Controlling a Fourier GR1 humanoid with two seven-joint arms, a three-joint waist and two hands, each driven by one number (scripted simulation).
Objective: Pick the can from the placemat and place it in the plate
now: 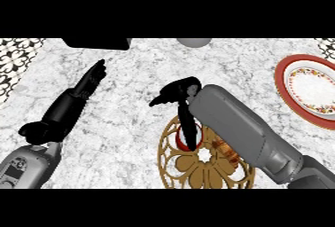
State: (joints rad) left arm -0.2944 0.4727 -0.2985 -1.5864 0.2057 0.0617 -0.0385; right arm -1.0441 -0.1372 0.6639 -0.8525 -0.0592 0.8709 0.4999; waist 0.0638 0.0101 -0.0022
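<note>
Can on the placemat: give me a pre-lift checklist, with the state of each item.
1. Can on the placemat: ok, a red sliver shows beside the fingers.
2. Right hand over the can: ok, fingers reach down at it.
3. Fingers curled round the can: cannot tell, the forearm hides the contact.
4. Plate free to receive: ok, nothing lies in it.
5. Left hand out of the path: ok, open, at the view's left.

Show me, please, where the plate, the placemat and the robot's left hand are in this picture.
plate (282,84): head view, on its red rim at the left.
placemat (216,170): head view, on its brown openwork pattern.
left hand (90,82): head view, on its straight black fingers.
</note>
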